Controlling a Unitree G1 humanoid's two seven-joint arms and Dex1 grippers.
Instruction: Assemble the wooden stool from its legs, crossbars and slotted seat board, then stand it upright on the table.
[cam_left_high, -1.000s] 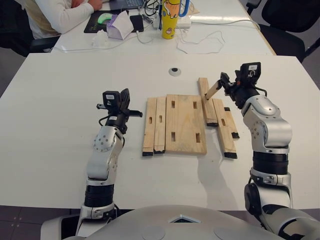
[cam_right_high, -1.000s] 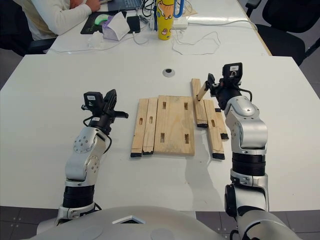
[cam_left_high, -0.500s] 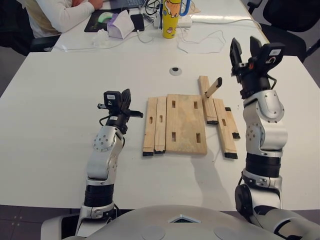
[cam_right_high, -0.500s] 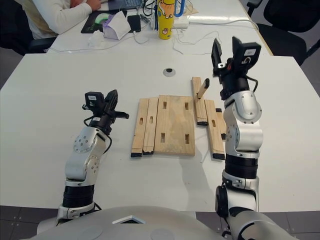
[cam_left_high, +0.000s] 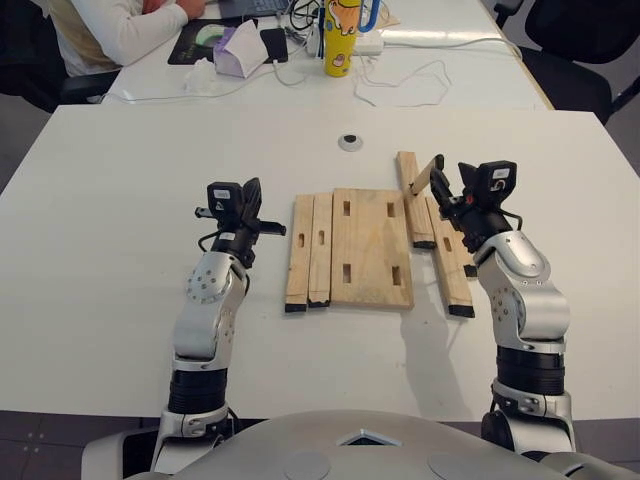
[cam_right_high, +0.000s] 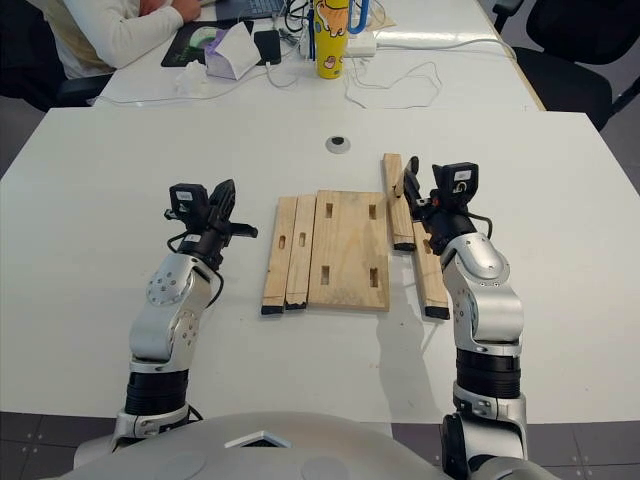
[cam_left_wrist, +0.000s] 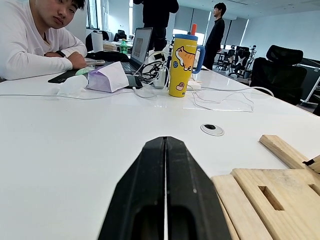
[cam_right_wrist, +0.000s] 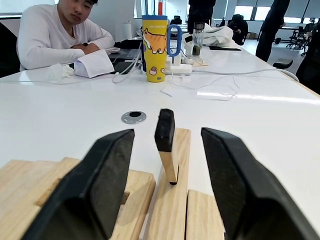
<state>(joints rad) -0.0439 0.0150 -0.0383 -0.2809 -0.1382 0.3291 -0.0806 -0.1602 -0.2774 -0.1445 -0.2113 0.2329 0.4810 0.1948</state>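
The slotted seat board (cam_left_high: 372, 247) lies flat mid-table. Two long wooden pieces (cam_left_high: 308, 250) lie side by side against its left edge, and several more (cam_left_high: 447, 262) lie to its right. A short black-tipped stick (cam_right_wrist: 166, 145) stands tilted in the piece just right of the board. My right gripper (cam_left_high: 450, 190) is open just on the near side of that stick; in the right wrist view the stick stands ahead between the spread fingers (cam_right_wrist: 105, 175), untouched. My left gripper (cam_left_high: 255, 212) hovers left of the boards, shut and holding nothing, its fingers (cam_left_wrist: 150, 175) pressed together.
A round cable grommet (cam_left_high: 349, 142) sits in the table beyond the boards. On the far desk stand a yellow cup (cam_left_high: 338, 40), a tissue pack (cam_left_high: 238, 52) and loose cables (cam_left_high: 400, 85). Bare table (cam_left_high: 110, 250) lies left, right and in front.
A second ago my right gripper was at the short stick's upper end. It then rose, open, leaving the stick standing, and has now come back down on its near side. The left arm is unchanged.
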